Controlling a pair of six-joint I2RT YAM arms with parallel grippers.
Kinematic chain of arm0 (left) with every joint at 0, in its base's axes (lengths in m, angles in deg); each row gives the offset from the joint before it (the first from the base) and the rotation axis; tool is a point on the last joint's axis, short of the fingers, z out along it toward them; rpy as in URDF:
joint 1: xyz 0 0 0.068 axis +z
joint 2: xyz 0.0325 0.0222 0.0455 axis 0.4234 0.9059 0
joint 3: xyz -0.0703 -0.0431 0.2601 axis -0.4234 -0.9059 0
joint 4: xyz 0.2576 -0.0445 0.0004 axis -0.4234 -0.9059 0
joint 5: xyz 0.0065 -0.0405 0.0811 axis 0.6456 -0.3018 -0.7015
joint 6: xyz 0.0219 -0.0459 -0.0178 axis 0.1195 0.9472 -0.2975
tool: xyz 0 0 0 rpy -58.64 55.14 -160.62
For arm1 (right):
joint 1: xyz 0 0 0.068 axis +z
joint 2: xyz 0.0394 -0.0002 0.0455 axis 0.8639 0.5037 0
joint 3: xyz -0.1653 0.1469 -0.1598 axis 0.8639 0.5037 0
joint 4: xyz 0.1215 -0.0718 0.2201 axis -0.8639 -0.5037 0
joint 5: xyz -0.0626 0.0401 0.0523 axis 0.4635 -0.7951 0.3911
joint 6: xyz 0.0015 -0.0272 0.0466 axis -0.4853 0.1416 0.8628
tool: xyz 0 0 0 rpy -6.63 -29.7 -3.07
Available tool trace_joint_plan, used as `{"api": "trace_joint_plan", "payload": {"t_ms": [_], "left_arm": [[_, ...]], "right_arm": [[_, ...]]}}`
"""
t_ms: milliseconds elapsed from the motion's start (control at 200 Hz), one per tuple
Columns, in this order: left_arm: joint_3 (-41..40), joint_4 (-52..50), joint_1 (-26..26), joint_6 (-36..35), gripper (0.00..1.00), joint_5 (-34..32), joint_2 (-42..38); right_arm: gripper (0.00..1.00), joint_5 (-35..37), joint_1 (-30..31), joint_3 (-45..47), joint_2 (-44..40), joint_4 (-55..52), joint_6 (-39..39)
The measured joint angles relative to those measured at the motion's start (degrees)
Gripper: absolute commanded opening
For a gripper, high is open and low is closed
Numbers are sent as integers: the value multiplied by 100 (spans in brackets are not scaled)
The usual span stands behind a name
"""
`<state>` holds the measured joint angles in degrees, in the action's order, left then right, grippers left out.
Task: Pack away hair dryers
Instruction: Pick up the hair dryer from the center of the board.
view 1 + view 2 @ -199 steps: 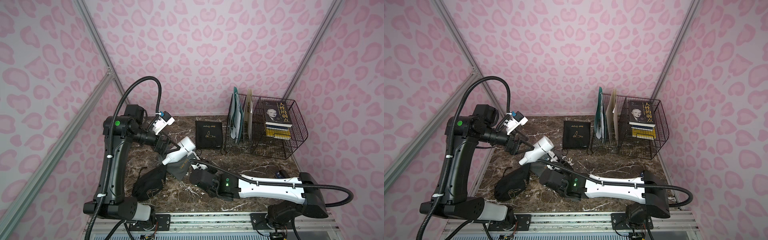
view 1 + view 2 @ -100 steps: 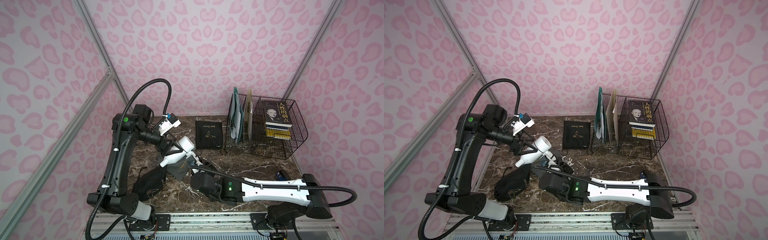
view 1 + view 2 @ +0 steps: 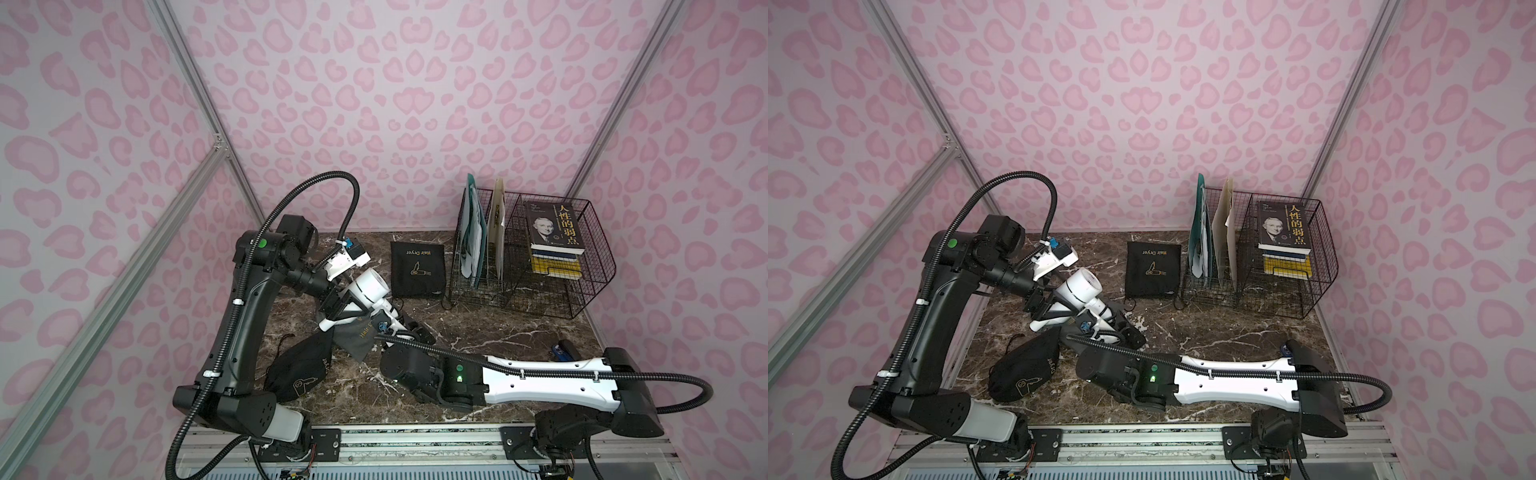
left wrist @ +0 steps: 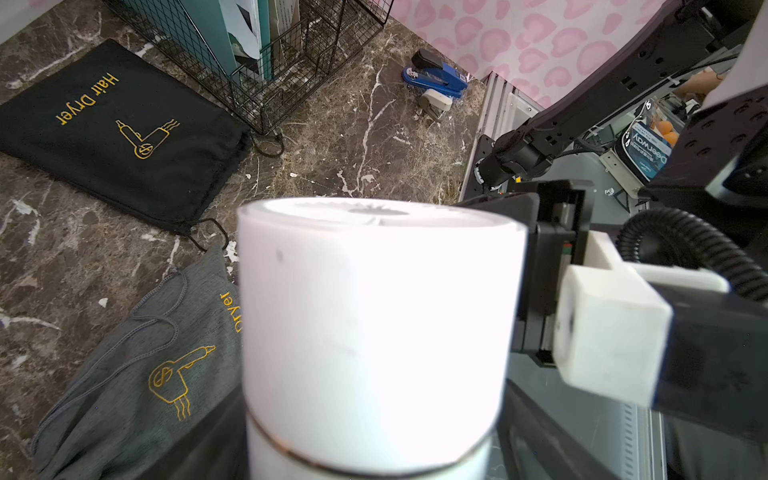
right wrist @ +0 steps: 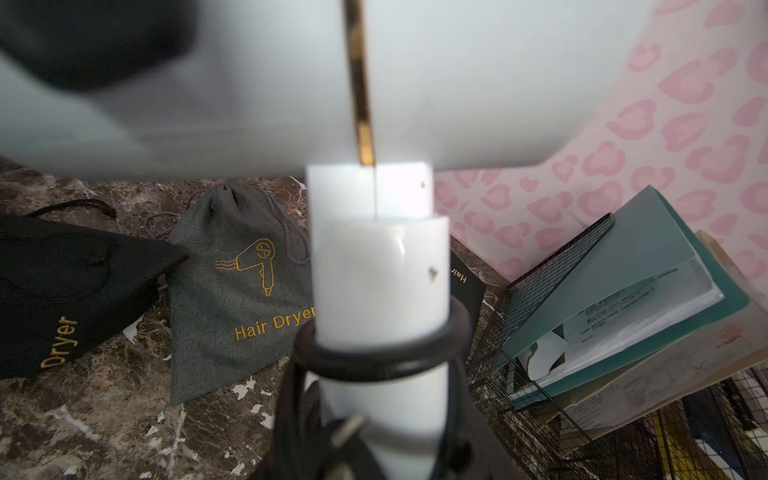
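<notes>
Pink heart-blotched walls close in a dark marble tabletop. The white hair dryer is up in the air just above the grey pouch, with an arm at each end of it. The right gripper has hold of the handle from below. The left gripper straddles the barrel with its jaws spread wide, and I cannot tell whether they press on it.

This looks like a handover. The barrel is smooth and round, so the left jaws should close square across it, and the right should let go only once that grip is firm. Otherwise the dryer may roll or drop.

In both top views the dryer and arms half hide the grey pouch. The right wrist view shows its neck gathered shut, so it probably needs opening first. Only the left wrist view shows a blue stapler clearly, well apart from the grey pouch.
</notes>
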<state>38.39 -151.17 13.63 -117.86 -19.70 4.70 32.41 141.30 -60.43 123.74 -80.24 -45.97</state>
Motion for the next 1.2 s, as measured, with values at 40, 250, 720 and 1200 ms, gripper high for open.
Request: {"api": "trace_joint_plan", "payload": {"t_ms": [40,250,720,1200], "left_arm": [[-24,0,-17,-2,86,2,0],[-37,0,-98,-26,74,59,-7],[-284,50,-181,-164,30,105,-136],[22,0,-225,146,2,-50,-184]], "right_arm": [[0,22,11,2,-11,31,-4],[0,70,50,22,-26,107,-149],[0,334,133,55,15,146,-321],[76,398,98,-142,251,153,-210]]}}
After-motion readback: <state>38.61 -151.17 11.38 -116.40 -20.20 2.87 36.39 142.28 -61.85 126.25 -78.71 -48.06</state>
